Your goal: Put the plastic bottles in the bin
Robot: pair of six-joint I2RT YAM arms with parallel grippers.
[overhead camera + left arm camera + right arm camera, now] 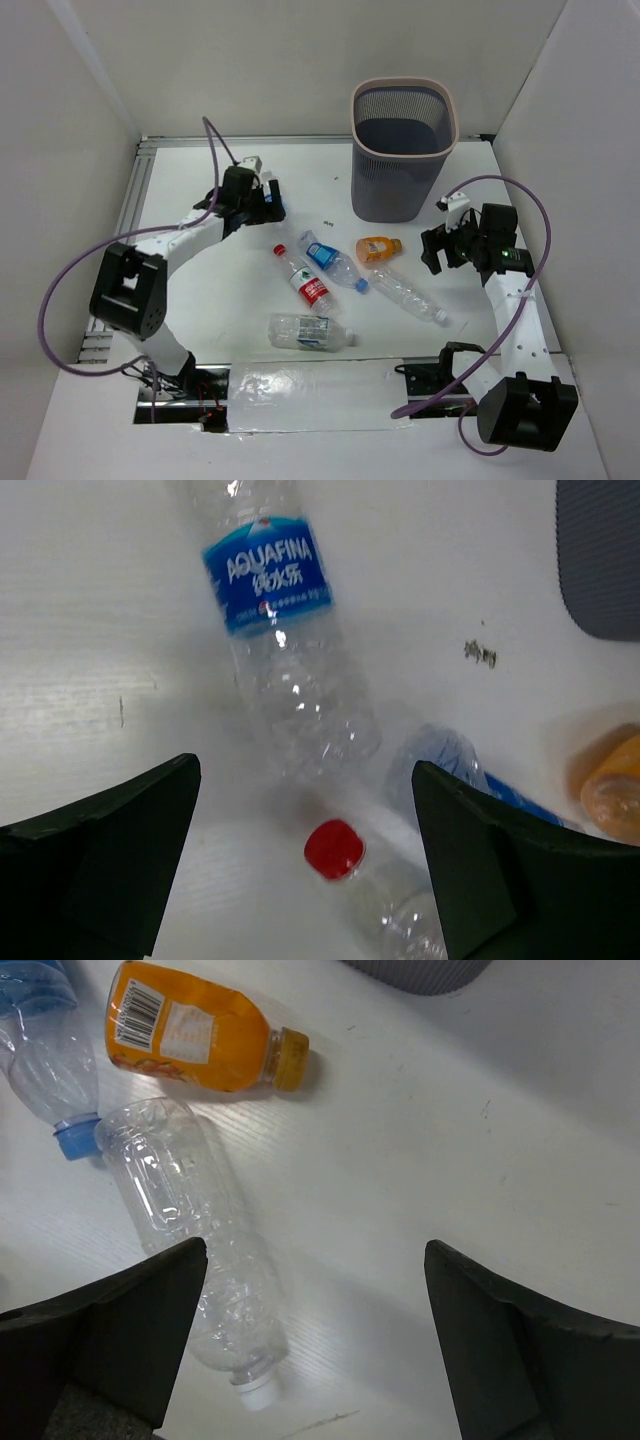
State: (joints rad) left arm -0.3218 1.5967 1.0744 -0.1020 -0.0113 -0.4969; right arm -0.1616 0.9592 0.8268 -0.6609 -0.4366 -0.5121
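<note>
The bin (403, 150) stands upright at the back of the table. Five bottles lie in front of it: red-labelled (310, 285), blue-labelled (330, 260), squat orange (378, 248), clear (410, 295) and pale-labelled (310, 332). My left gripper (270, 205) is open and empty, with an Aquafina bottle (285, 650) lying just ahead of its fingers. The red cap (335, 848) shows between the fingers. My right gripper (437, 250) is open and empty. In its wrist view the gripper (315, 1248) has the clear white-capped bottle (190, 1220) by the left finger and the orange bottle (185, 1030) beyond.
White walls close in the table on three sides. An aluminium rail (140, 180) runs along the left edge. A shiny taped sheet (320, 395) covers the near edge between the arm bases. Purple cables loop off both arms. The bin's edge shows in the left wrist view (600, 560).
</note>
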